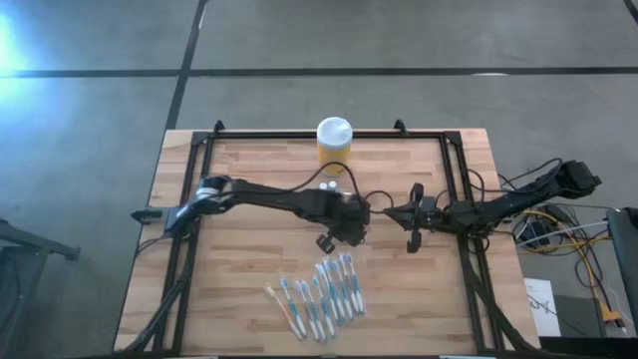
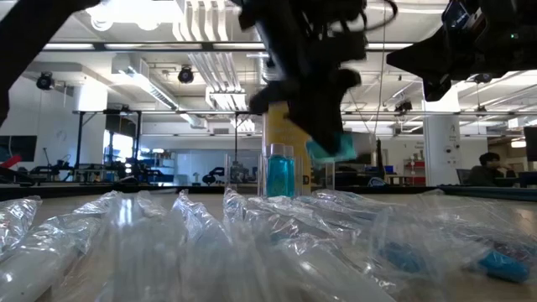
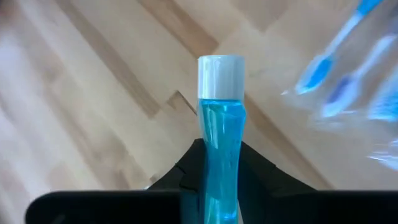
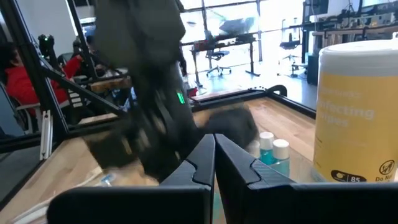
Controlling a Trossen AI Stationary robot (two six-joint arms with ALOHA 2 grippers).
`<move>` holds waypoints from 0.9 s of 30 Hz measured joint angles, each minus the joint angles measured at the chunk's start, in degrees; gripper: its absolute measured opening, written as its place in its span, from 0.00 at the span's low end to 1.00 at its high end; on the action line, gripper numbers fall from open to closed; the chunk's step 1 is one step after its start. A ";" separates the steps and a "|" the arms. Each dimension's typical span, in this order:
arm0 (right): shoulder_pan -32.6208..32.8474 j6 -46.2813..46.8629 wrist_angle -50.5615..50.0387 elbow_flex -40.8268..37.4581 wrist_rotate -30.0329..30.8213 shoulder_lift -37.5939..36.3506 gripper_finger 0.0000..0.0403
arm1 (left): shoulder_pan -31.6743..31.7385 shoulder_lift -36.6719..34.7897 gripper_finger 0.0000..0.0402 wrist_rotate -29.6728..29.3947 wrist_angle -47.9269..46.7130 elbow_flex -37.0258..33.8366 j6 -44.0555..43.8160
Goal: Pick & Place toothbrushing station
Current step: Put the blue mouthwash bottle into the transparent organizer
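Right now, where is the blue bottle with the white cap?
The blue bottle is clamped in the left tool, over mid-table in the high view, between the yellow jar and the wrapped toothbrushes.

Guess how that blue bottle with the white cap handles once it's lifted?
The blue bottle looks slim and smooth, so it may slip or twist between the left pincer fingers. Liquid seems to fill it, so probably weighty for its size. Tall and narrow, it would likely tip if set down carelessly.

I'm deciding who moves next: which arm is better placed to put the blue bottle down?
Left. The left gripper is closed on the blue bottle, above the table. The right gripper is shut and empty, next to the left arm.
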 joint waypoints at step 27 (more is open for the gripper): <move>-0.17 0.30 -10.86 18.91 2.00 19.51 0.02 | -1.12 -62.64 0.14 -2.27 47.79 -66.26 -41.35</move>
